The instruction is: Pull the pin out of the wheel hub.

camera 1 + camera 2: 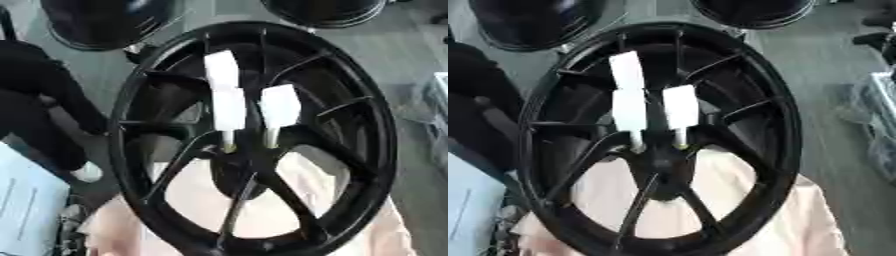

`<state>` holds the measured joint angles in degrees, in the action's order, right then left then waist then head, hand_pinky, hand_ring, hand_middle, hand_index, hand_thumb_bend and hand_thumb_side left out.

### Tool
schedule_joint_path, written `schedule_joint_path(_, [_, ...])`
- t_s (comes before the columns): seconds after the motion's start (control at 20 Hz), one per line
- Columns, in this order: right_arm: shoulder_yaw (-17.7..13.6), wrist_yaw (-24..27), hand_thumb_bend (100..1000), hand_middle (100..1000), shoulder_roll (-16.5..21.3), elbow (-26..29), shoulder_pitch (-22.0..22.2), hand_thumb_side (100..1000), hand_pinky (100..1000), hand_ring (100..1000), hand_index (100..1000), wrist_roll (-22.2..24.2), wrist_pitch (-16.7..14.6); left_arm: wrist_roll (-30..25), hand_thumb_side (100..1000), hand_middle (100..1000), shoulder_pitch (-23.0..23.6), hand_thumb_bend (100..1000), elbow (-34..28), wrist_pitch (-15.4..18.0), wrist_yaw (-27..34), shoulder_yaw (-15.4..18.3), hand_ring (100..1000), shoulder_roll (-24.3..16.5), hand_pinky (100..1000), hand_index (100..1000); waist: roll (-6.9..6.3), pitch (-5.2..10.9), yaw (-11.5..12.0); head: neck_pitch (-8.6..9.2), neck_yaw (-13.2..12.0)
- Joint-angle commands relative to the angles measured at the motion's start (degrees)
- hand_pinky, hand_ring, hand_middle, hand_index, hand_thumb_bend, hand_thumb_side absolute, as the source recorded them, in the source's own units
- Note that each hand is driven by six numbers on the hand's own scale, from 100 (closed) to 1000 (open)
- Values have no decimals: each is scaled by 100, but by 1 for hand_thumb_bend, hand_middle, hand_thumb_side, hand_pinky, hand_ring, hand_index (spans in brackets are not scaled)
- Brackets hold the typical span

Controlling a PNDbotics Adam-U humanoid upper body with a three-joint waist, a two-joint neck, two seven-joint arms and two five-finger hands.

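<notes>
A large black spoked wheel hub [376, 150] fills both views and lies on a pale pink cloth-covered surface [293, 200]. Three white pins with blocky white heads stand up from its centre boss [234, 167]. One pin [229, 111] and a second pin [280, 106] show thin pale shafts going down into the boss. The third pin [221, 70] rises behind them, and its lower end is hidden. Neither of my hands shows in either view.
Two more black wheels [105, 22] [325, 11] lie at the far edge. A dark bulky shape [39, 105] occupies the left side, with a small pale object [87, 172] below it. A light blue sheet [26, 210] sits at lower left. Grey floor [420, 190] runs along the right.
</notes>
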<state>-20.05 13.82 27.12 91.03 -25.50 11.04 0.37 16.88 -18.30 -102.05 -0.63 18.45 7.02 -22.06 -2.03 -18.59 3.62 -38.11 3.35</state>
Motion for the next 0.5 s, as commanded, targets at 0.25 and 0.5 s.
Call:
schedule_joint_path(0.25, [-44, -26, 100, 707, 122, 95, -72, 617, 932, 660, 897, -23, 6, -19, 685, 847, -85, 100, -70, -18, -11, -4, 885, -105, 705, 771, 4, 103, -18, 56, 45])
schedule_joint_path(0.5, [-69, -28, 100, 706, 139, 83, -72, 616, 932, 659, 896, -57, 6, -54, 675, 849, -276, 100, -64, -37, 17, -47, 886, -224, 706, 772, -5, 83, -45, 52, 88])
